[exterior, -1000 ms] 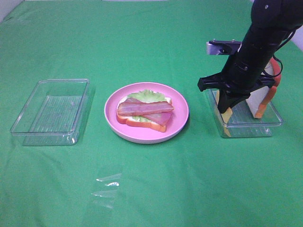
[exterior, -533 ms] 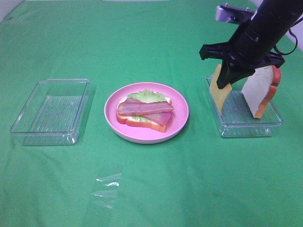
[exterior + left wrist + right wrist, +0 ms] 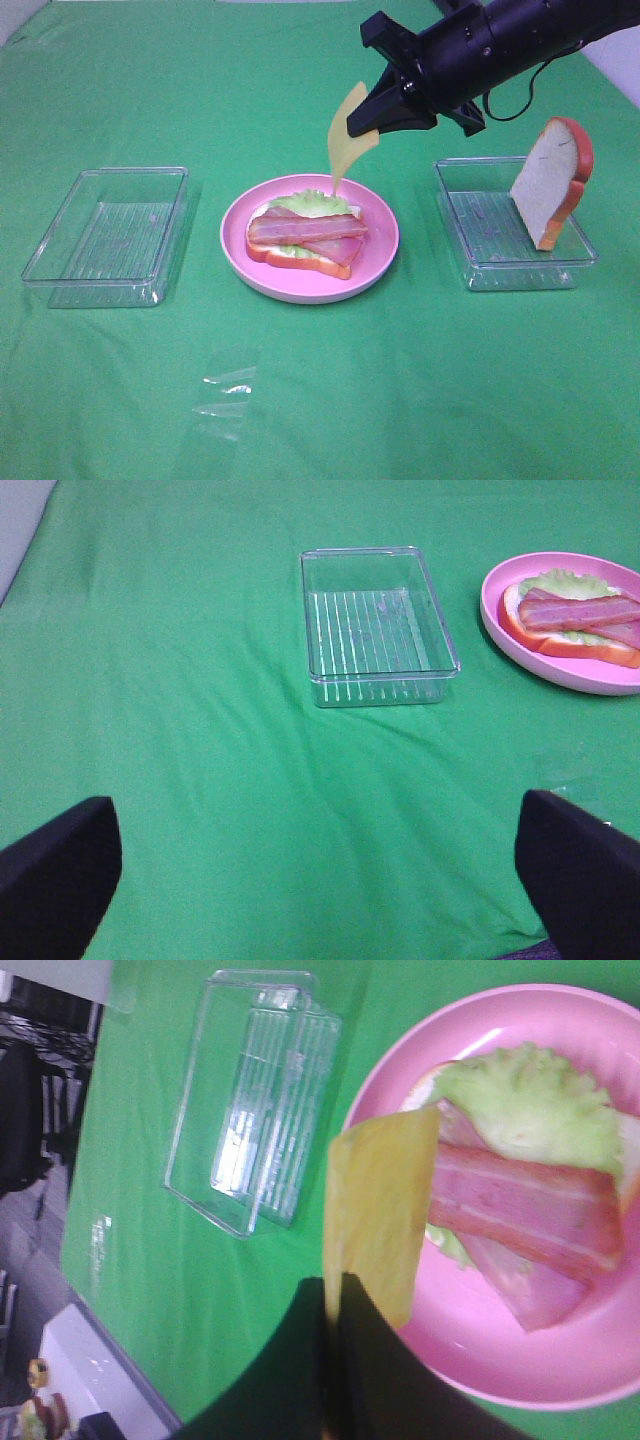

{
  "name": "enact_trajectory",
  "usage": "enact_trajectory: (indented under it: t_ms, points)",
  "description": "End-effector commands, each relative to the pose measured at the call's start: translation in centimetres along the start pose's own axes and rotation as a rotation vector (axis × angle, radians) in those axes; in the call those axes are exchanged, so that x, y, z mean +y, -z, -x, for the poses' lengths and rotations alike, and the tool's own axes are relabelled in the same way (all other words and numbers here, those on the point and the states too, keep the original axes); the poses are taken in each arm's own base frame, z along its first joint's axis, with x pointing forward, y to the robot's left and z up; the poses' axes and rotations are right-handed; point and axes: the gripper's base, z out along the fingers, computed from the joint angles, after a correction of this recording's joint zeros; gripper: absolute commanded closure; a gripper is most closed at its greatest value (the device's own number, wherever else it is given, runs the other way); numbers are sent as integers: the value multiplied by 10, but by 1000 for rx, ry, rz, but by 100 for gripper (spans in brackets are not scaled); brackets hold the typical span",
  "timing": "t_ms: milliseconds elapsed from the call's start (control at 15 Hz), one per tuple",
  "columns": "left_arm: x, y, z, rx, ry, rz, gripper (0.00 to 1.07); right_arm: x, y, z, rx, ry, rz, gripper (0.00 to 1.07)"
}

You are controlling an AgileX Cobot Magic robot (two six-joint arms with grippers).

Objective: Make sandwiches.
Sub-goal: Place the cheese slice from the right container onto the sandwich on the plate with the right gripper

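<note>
The right gripper [image 3: 375, 122] was pinched shut on the cheese [image 3: 347, 148]. The cheese hung just above the far side of the half-made sandwich [image 3: 305, 238] on the pink plate [image 3: 385, 262]. The right wrist camera cut off part of the plate. The high camera missed the left gripper [image 3: 320, 875]. Only its own camera showed its black fingers [image 3: 60, 875], wide apart and partly cut off. A bread slice [image 3: 550, 180] leaned in the right tray [image 3: 490, 272].

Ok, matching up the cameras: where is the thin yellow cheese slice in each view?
Exterior high: thin yellow cheese slice in the air by the round pink plate's far rim.
Left wrist: not in it.
Right wrist: mid-picture, in front of the plate.
Shared landmark: the plate, in all three.
</note>
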Motion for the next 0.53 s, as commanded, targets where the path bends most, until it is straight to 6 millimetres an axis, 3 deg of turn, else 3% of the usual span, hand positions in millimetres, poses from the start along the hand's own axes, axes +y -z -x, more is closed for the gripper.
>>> enact_trajectory:
  t_ms: [67,333,533]
  points:
    - [-1,3,-1,-29,11,-9,7,-2,-11,3,-22,-27,79,107]
    - [-1,3,-1,-29,11,-9,7,-15,-33,6,-38,-107,158,107]
    - [-1,3,-1,-29,12,-9,7,-15,-62,0,-15,-124,201,107]
